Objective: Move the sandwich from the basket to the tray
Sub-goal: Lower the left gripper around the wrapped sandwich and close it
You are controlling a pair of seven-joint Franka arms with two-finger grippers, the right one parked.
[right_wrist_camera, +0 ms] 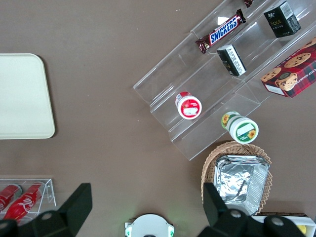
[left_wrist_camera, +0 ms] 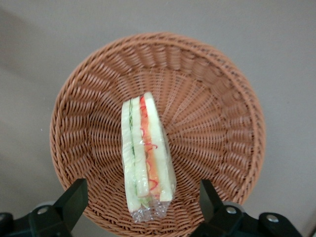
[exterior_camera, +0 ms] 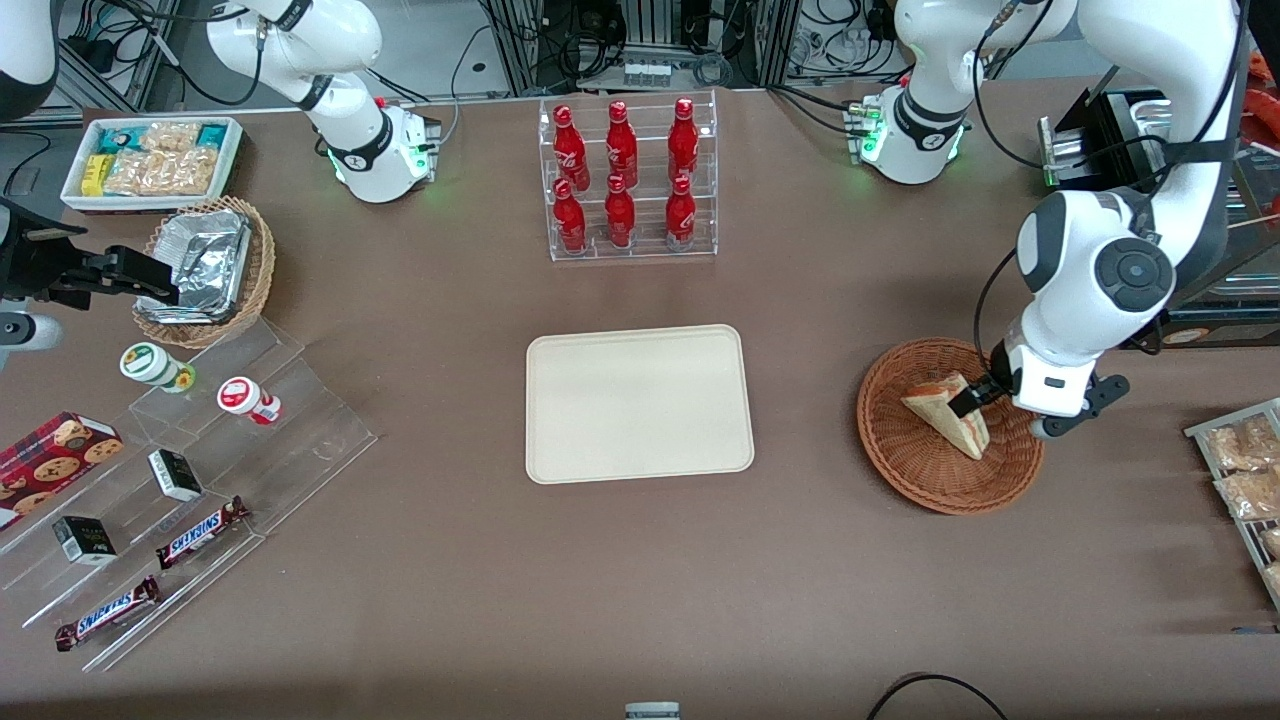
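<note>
The sandwich (exterior_camera: 948,412) is a clear-wrapped wedge with red and green filling. It lies in the round reddish-brown wicker basket (exterior_camera: 900,465) toward the working arm's end of the table. My left gripper (exterior_camera: 985,400) hangs well above the basket, open. In the left wrist view its black fingers (left_wrist_camera: 74,200) stand wide apart on either side of the sandwich (left_wrist_camera: 145,153), with the gripper (left_wrist_camera: 140,192) not touching it and the basket (left_wrist_camera: 217,98) beneath. The cream-beige tray (exterior_camera: 640,400) lies flat at the table's middle and holds nothing; its corner also shows in the right wrist view (right_wrist_camera: 24,98).
A clear rack of red bottles (exterior_camera: 625,180) stands farther from the front camera than the tray. Toward the parked arm's end are a clear stepped stand with snacks (exterior_camera: 200,480), a lighter basket of foil containers (exterior_camera: 205,270) and a white snack bin (exterior_camera: 150,160). Packets (exterior_camera: 1245,470) lie near the working arm's table edge.
</note>
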